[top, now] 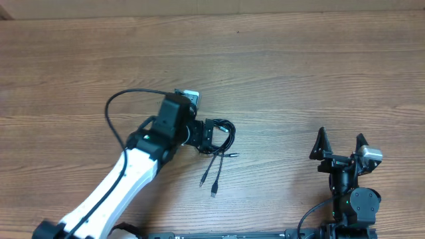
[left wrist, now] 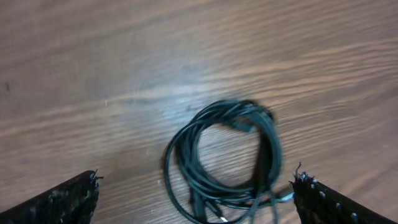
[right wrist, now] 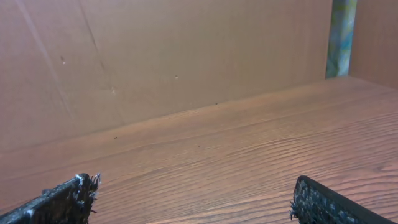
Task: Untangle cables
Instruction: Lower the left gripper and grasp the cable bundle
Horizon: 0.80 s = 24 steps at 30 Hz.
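R gripper (top: 340, 146): nearest the base, right side of table; jaws spread wide, nothing between them; wrist view (right wrist: 194, 182) shows only bare wood past the fingers
R wrist block (top: 369, 156): silver, any print too small to read
L arm (top: 113, 192): white link, runs diag from bottom-left twd centre; thick black wire (top: 126, 99) loops off it
cables (top: 216, 169): 1 bundle, thin black, lying on table just left of centre; 3 plug ends seen trailing twd the base; strand count cannot tell
cable coil, wrist view (left wrist: 268, 143): round loop flat on the wood, sits between the two fingers; upper part blurred
L gripper (top: 211, 133): over the coil, jaws wide apart (left wrist: 196, 179), not clamped on it; R-hand finger (left wrist: 323, 199) just beside coil edge, contact cannot tell
counts: 2 arms, 2 grippers, 1 cable bundle
table (top: 299, 66): brown wood grain, matte
wall (right wrist: 155, 56): plain brown board behind far table edge, few dark specks
post (right wrist: 341, 37): mottled greenish vertical strip at far right
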### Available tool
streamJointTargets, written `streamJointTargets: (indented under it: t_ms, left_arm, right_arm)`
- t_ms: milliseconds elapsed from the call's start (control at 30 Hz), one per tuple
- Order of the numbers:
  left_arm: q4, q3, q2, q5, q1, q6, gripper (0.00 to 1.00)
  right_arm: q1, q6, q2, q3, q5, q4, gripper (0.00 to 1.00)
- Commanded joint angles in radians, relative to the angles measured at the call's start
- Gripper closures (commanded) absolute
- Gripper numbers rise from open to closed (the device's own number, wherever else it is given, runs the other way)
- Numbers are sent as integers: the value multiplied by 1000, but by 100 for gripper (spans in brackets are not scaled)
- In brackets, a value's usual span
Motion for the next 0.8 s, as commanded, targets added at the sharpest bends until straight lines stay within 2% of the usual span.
streamJointTargets:
  t_ms: [0, 233, 500, 600, 767]
  left_arm:
    - [8, 13, 73, -52, -6, -45, 0]
    - [19, 13, 153, -46, -8, -46, 0]
    - [19, 13, 167, -42, -8, -52, 1]
    - [30, 13, 167, 16, -8, -51, 0]
    - [42, 13, 168, 25, -8, -52, 0]
  right_arm:
    - [-5, -2, -3, -11, 6, 5, 0]
    - [-5, -2, -3, -11, 6, 5, 0]
    - [-5, -1, -3, -11, 6, 4, 0]
    - [-5, -2, -3, -11, 6, 4, 0]
    - [-5, -2, -3, -11, 6, 5, 0]
